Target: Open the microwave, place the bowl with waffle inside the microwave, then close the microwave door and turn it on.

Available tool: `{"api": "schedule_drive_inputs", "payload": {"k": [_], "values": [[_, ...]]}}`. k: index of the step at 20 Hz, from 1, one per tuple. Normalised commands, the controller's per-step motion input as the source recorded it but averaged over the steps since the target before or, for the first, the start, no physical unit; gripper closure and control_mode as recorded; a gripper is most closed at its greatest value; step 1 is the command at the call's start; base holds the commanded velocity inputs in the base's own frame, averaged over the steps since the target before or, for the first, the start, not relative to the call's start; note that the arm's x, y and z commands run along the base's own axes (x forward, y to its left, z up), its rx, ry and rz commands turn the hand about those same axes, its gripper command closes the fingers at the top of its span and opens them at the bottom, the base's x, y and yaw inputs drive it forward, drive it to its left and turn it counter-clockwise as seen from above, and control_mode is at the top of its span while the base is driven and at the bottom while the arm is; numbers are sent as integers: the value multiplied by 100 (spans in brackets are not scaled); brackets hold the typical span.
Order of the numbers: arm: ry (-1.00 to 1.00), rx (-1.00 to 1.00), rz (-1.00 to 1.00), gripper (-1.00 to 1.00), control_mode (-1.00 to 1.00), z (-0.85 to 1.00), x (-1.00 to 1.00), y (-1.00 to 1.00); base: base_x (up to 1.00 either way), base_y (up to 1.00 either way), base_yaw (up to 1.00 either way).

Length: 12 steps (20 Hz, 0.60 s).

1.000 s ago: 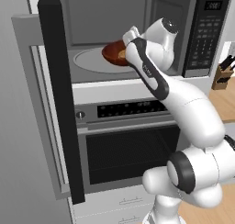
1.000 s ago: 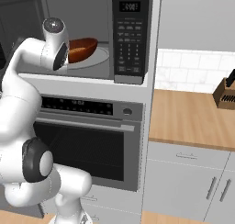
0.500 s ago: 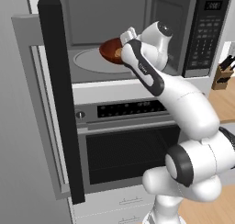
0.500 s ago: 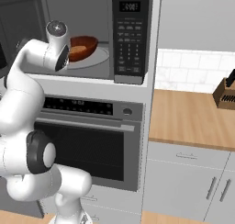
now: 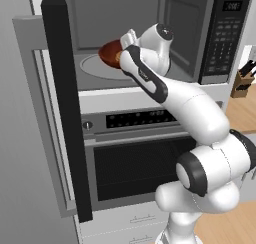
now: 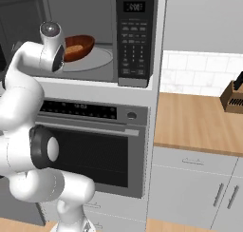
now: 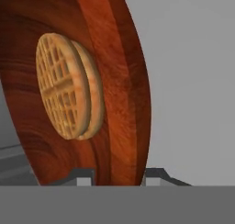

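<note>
Claw pinching bowl rim, bowl over the turntable inside the microwave. Waffle in bowl. Door swung wide open.

Open microwave door flanking arm's left

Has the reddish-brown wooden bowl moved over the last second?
Yes. The reddish-brown wooden bowl has shifted left in the left base view, further over the round glass turntable.
</note>
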Motion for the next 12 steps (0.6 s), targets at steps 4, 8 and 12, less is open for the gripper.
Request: {"api": "schedule_drive_inputs", "payload": {"k": [4,8,12], "values": [[0,0,0,100,-100,0,0,0,0,0,0],[0,0,0,-100,-100,0,0,0,0,0,0],[0,0,0,-100,-100,0,0,0,0,0,0]]}}
